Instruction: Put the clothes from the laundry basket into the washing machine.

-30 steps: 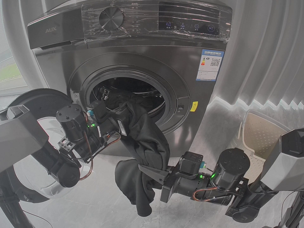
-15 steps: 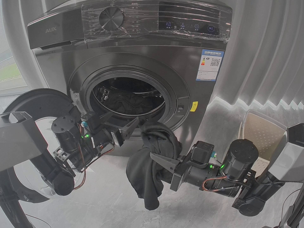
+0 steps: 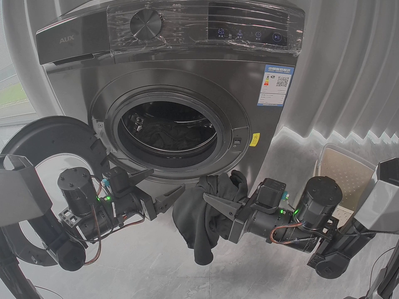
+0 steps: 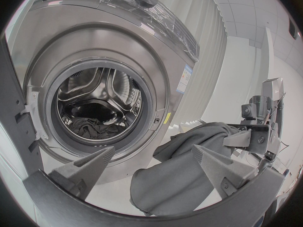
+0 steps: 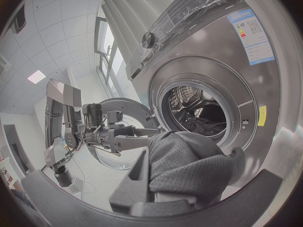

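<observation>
1. The right gripper (image 3: 216,210) was clamped on a dark garment (image 3: 199,229), which bunched over it and hung below it, off the floor (image 3: 137,266)
2. The left gripper (image 3: 167,179) stood wide and held nothing, just beside the garment
3. The washing machine (image 3: 174,71) stood beyond both grippers; its drum opening (image 3: 166,125) lay above them, with dark clothes (image 3: 174,134) inside
4. The open door (image 3: 50,140) stood behind the left gripper
5. The laundry basket (image 3: 343,169) stood behind the right gripper, beside a curtain (image 3: 353,63)

A dark garment (image 3: 203,219) hangs bunched below the open washing machine (image 3: 166,73); more clothes (image 3: 174,133) lie inside; a white basket (image 3: 347,173) stands to its right.
</observation>
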`<state>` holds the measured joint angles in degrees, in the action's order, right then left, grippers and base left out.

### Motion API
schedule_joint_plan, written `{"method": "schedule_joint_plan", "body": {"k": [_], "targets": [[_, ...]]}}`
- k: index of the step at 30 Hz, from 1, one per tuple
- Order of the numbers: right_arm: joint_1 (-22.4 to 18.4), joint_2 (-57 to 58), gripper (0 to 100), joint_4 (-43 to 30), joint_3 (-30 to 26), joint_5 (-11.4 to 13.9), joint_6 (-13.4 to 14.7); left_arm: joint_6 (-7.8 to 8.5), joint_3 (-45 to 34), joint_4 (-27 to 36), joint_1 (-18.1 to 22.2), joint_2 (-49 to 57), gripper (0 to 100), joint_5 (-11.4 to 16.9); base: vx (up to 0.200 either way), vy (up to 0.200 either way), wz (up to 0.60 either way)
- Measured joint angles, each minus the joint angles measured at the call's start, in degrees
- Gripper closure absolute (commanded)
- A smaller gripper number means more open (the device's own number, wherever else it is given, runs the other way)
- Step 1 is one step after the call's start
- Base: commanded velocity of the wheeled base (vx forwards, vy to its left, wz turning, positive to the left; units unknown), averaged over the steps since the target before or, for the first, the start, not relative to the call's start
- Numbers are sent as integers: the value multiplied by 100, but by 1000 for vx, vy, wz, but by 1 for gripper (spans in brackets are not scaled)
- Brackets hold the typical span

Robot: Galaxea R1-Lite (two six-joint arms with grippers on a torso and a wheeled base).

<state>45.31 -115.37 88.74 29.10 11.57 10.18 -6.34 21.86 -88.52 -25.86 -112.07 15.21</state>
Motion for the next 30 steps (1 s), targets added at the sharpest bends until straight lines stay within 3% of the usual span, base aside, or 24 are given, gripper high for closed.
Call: {"method": "schedule_joint_plan", "body": {"k": [10, 14, 17, 21, 30], "targets": [[-20, -6, 100, 0, 221, -16, 52, 32, -463, 0, 4, 328, 0, 780, 0, 0, 0], [2, -15, 100, 0, 483, -57, 52, 278, -764, 2, -46, 416, 0, 1035, 0, 0, 0], [28, -65, 100, -2, 649, -98, 51, 497, -866, 2, -116, 429, 0, 1084, 0, 0, 0], [55, -163, 100, -5, 822, -299, 49, 486, -852, 2, -272, 418, 0, 1092, 0, 0, 0], [157, -295, 100, -6, 935, -372, 51, 495, -271, 2, -455, 157, 0, 1057, 0, 0, 0]]}}
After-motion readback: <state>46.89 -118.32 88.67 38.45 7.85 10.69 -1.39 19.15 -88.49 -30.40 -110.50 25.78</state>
